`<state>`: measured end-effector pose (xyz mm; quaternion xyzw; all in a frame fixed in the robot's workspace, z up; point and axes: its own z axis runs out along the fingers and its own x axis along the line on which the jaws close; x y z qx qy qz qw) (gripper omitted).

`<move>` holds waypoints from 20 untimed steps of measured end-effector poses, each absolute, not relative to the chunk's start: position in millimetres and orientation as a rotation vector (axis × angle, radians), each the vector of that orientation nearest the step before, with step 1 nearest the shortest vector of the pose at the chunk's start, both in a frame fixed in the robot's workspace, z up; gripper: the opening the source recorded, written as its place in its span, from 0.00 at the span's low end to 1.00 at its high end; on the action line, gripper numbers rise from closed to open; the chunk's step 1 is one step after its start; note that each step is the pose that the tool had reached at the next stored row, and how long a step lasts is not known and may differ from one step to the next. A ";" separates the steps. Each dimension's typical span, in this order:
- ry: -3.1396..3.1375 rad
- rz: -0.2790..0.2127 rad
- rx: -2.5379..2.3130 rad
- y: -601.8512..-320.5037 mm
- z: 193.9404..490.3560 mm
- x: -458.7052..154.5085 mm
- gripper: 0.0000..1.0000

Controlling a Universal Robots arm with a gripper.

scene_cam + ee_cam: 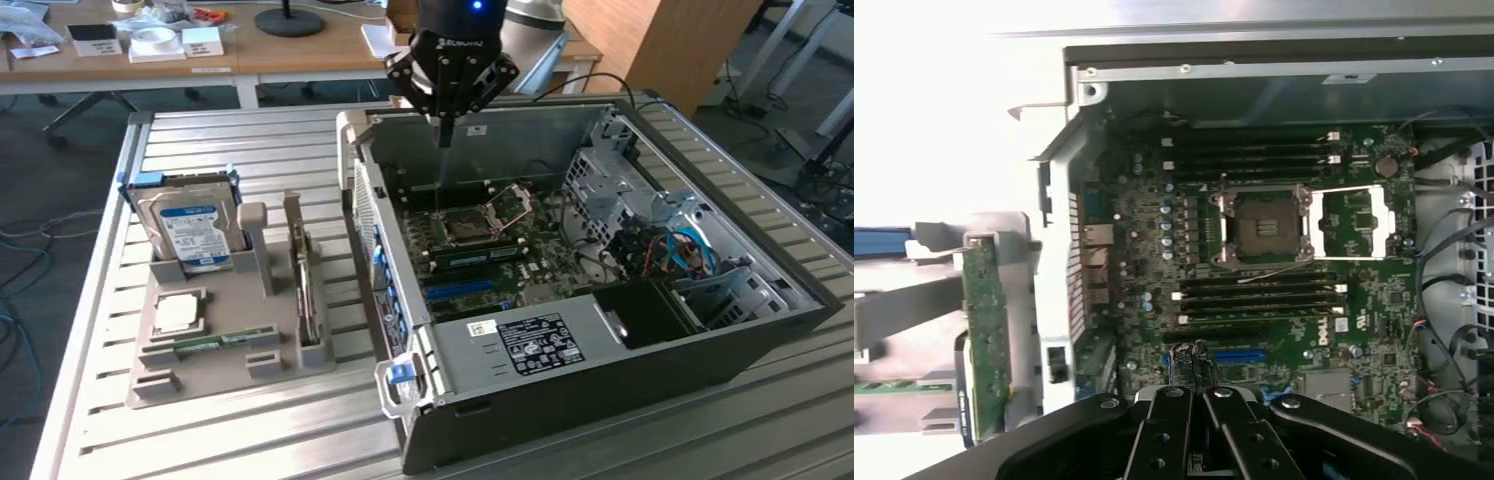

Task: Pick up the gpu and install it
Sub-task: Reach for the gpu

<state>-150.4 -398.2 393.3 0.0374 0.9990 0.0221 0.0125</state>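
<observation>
Exterior view: the gripper [445,135] hangs over the open computer case [747,330], its fingers drawn together to a point with nothing between them. The case lies on its side on the bench [240,440] with the panel off, so the motherboard [494,250] faces up toward the gripper. The gpu [306,290] is well apart from the gripper, outside the case on the exterior view's left. It stands on edge in a slot of the grey holder [200,385], probably so that its upper edge is free to be gripped. The hard drive [191,228] stands in the same holder, farther from the gripper.

Wrist view: the gripper [1199,365] is closed and empty, directly above the motherboard [1154,230] and high over a blue expansion slot [1239,355]. The gpu [986,330] shows as a green board standing upright beyond the case's wall, off to the gripper's side and untouched. By this, the pickup is not yet done.
</observation>
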 end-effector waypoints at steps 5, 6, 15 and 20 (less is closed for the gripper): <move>3.114 0.069 0.117 -396.9 393.3 -163.4 0.11; 3.114 0.069 0.117 -396.6 393.2 -166.3 0.11; 3.114 0.069 0.117 -393.6 393.2 -189.4 0.11; 3.114 0.069 0.116 -391.9 393.2 -202.0 0.11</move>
